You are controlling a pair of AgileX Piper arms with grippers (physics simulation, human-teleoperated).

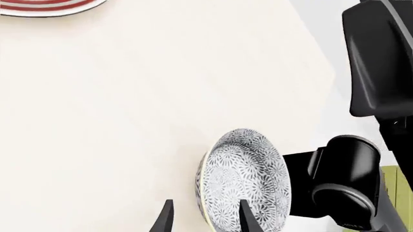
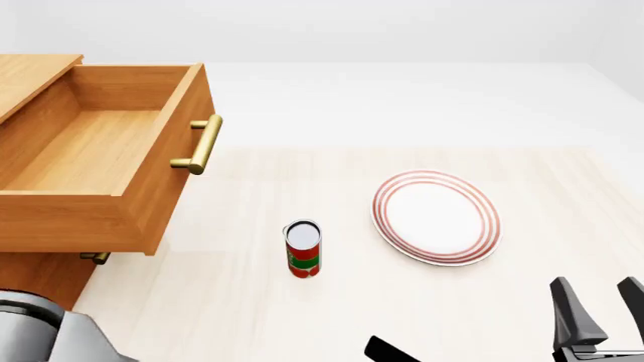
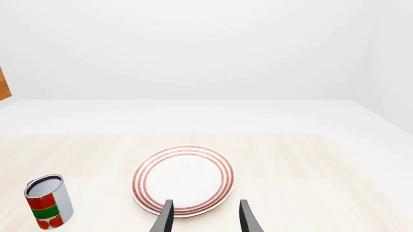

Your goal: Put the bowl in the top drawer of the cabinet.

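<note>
Top drawer (image 2: 96, 162) pulled out of the cabinet (image 2: 30, 79), nothing inside, brass handle (image 2: 201, 143) facing the plate (image 2: 436, 216). Upright on the worktop (image 2: 252, 302) between cabinet and plate: a can (image 2: 303, 249), open-topped. Plate bare. Bowl (image 1: 244, 181) seen only from the left wrist, on the worktop, at the fingertips of the left claw (image 1: 205, 217), spread and gripping nothing. Right claw (image 3: 205, 217) likewise apart, unloaded, near the plate.

speckled blue-grey bowl (image 1: 244, 180), resting on the pale table. top drawer (image 2: 101, 158) pulled wide open, empty, on the wooden cabinet (image 2: 30, 279).
</note>
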